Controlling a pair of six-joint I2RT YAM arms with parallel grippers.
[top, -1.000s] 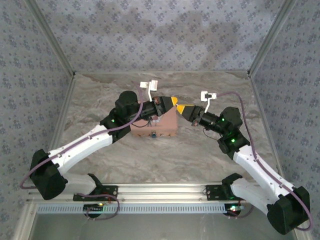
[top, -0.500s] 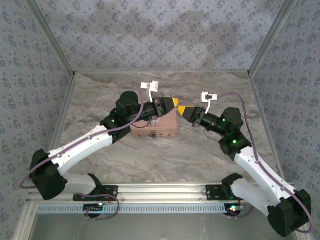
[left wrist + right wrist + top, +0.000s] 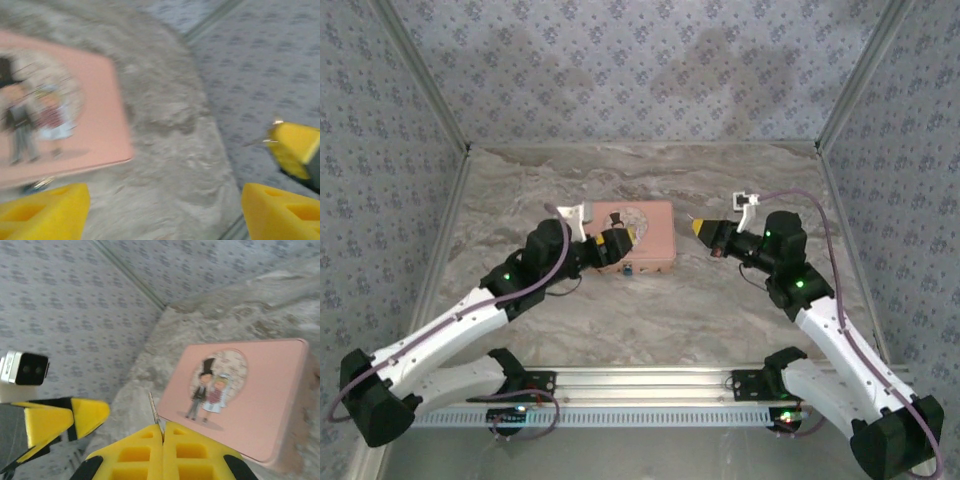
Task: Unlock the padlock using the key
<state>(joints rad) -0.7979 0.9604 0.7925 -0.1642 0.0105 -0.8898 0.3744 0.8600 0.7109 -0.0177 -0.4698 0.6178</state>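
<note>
The pink box point(image 3: 650, 228) lies mid-table with its cartoon-couple lid point(image 3: 235, 400) facing up. The tiny padlock point(image 3: 627, 271) hangs on its near face; in the left wrist view it is a blurred glint point(image 3: 39, 184) under the box's edge. My left gripper point(image 3: 621, 241) hovers open over the box's near-left part, yellow fingers point(image 3: 45, 210) wide apart with nothing between them. My right gripper point(image 3: 700, 228) is right of the box, apart from it, shut on the key point(image 3: 153, 409). The thin silvery blade sticks out past the fingertips point(image 3: 150, 440) toward the box.
The marble-patterned table point(image 3: 720, 300) is walled by patterned panels on the left, back and right point(image 3: 650, 70). A metal rail point(image 3: 640, 380) runs along the near edge between the arm bases. Bare tabletop lies in front of and behind the box.
My left arm has pulled back from the box's far right corner to its near-left side, uncovering the lid. The right gripper has drifted slightly right, still holding the key.
</note>
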